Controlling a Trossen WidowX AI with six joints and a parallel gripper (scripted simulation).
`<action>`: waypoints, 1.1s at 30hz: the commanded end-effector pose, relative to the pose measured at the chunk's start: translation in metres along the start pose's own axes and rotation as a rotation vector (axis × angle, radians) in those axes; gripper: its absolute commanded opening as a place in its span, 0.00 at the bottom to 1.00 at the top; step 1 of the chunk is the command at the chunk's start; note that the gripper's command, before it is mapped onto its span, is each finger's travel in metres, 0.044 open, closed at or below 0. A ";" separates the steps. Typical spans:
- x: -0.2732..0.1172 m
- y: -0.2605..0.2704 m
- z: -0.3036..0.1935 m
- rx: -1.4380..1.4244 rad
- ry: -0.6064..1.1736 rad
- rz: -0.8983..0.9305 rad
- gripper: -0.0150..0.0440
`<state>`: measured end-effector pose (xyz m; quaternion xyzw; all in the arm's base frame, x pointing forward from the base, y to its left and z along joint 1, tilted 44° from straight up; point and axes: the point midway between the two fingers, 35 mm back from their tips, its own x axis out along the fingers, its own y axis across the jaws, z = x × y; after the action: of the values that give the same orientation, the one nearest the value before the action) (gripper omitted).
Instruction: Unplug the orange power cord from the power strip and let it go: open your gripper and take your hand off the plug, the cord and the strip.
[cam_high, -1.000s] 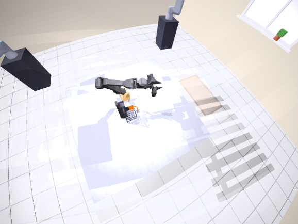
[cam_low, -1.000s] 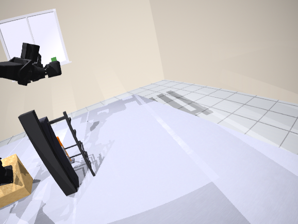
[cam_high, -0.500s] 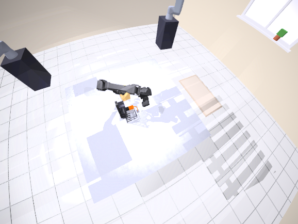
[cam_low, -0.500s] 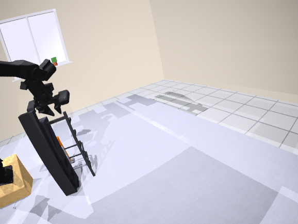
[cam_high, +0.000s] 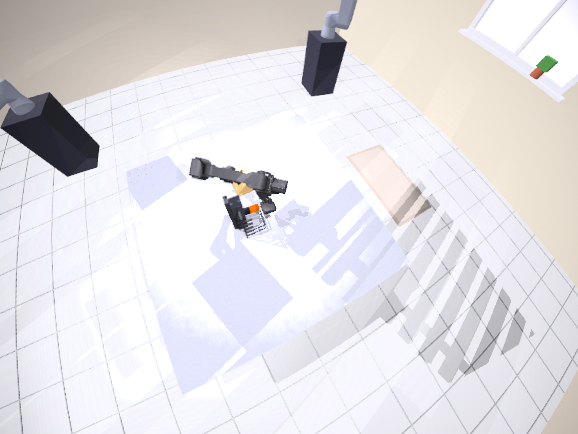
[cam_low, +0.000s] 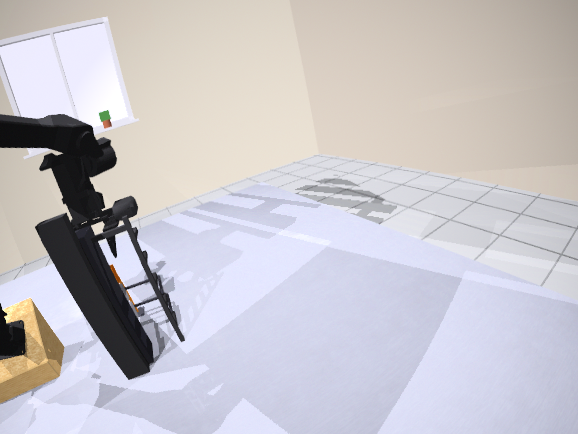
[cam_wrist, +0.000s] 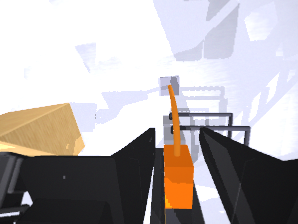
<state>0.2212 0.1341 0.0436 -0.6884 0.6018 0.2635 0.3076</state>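
Our gripper (cam_wrist: 176, 150) straddles the orange plug (cam_wrist: 178, 176) at six o'clock, fingers half-closed, seemingly not yet clamped; next we squeeze and pull off the power strip (cam_low: 90, 295).
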 end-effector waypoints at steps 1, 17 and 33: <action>-0.001 -0.001 -0.001 -0.011 0.013 -0.003 0.53; -0.001 -0.002 -0.024 -0.012 0.014 -0.003 0.53; 0.000 -0.002 -0.043 -0.012 0.015 -0.002 0.53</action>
<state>0.2234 0.1052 0.0723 -0.6910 0.6023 0.2607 0.3028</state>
